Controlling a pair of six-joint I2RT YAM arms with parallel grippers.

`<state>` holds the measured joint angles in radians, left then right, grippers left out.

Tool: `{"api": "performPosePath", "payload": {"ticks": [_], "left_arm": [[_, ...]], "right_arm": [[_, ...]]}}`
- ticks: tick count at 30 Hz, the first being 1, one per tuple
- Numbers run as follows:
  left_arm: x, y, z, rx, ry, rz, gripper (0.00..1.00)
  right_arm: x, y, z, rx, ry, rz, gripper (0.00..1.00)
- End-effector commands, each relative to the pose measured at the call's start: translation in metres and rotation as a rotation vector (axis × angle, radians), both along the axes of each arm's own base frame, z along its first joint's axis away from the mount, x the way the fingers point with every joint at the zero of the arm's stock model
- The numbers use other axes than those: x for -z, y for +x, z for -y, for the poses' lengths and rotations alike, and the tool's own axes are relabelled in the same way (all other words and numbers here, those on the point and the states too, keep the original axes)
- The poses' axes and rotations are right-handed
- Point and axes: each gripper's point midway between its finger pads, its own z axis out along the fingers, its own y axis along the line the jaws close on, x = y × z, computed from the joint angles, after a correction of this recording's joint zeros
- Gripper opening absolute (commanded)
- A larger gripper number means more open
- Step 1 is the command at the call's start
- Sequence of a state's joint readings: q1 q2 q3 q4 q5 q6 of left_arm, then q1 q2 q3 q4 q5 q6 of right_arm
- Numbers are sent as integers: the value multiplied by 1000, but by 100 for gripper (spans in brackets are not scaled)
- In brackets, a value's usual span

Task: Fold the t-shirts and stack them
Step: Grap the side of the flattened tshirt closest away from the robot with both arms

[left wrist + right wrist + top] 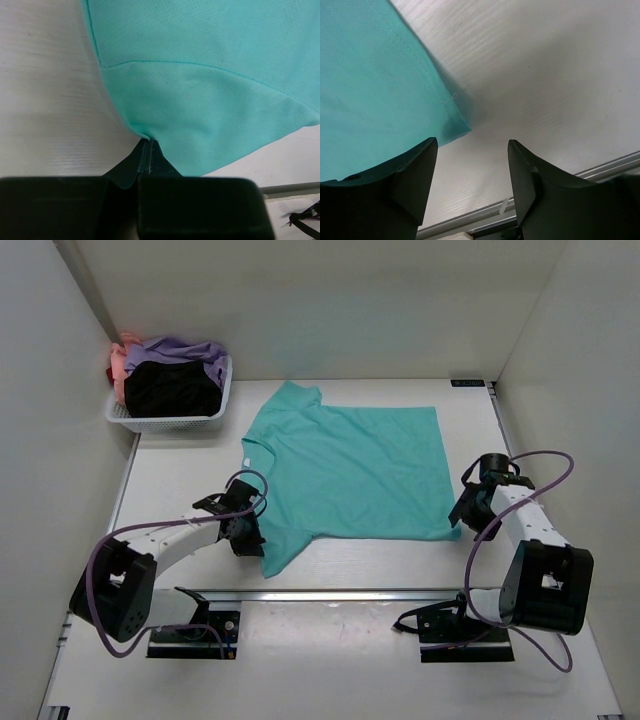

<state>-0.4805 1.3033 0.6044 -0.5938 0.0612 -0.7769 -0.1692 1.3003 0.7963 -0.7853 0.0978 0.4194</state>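
Observation:
The teal t-shirt [350, 470] lies spread flat on the white table, collar to the left, hem to the right. My left gripper [250, 537] is shut on the edge of its near sleeve; in the left wrist view the closed tips [145, 150] pinch the teal cloth [210, 75]. My right gripper [462, 512] is open and empty just off the shirt's near right hem corner. In the right wrist view the gap between its fingers [472, 142] shows bare table, and the shirt corner [370, 75] lies just ahead of the left finger. Black [170, 388], lavender [180, 348] and pink [120, 365] shirts lie piled in the basket.
A white mesh basket [170, 423] stands at the far left corner against the wall. A metal rail [330, 595] runs along the near edge by the arm bases. White walls close in the table on the left, back and right.

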Motion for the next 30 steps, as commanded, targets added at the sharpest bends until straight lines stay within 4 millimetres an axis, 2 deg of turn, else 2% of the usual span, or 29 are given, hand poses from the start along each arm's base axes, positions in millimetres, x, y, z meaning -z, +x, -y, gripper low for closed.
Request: {"api": "performPosePath", "payload": {"ticks": [1,7,10,13,16,23,25,30], "left_arm": [[-12,5,0,2,-18,39,0],[-17,3,1,-5,-45,51,0],[-19,2,-1,-2,-50,53,0],[-22,6,0,-16,-61,59,0],[-29,11,-4,-19,-50,81,0],[-57,18,-18,-33,-14,105,0],[-69,22,-16,-39,-38,136,0],[-96,44,-19,-56,-25,215,0]], "right_arm": [[9,5,1,40,21,9,56],[26,-1,-8,80,104,-13,54],[31,-3,-23,61,168,-16,51],[36,-7,-30,50,200,-23,34],[37,-6,-32,43,208,-9,1],[10,-4,-30,45,178,32,0],[5,-6,-34,41,185,40,0],[-3,-7,-35,54,205,69,0]]}}
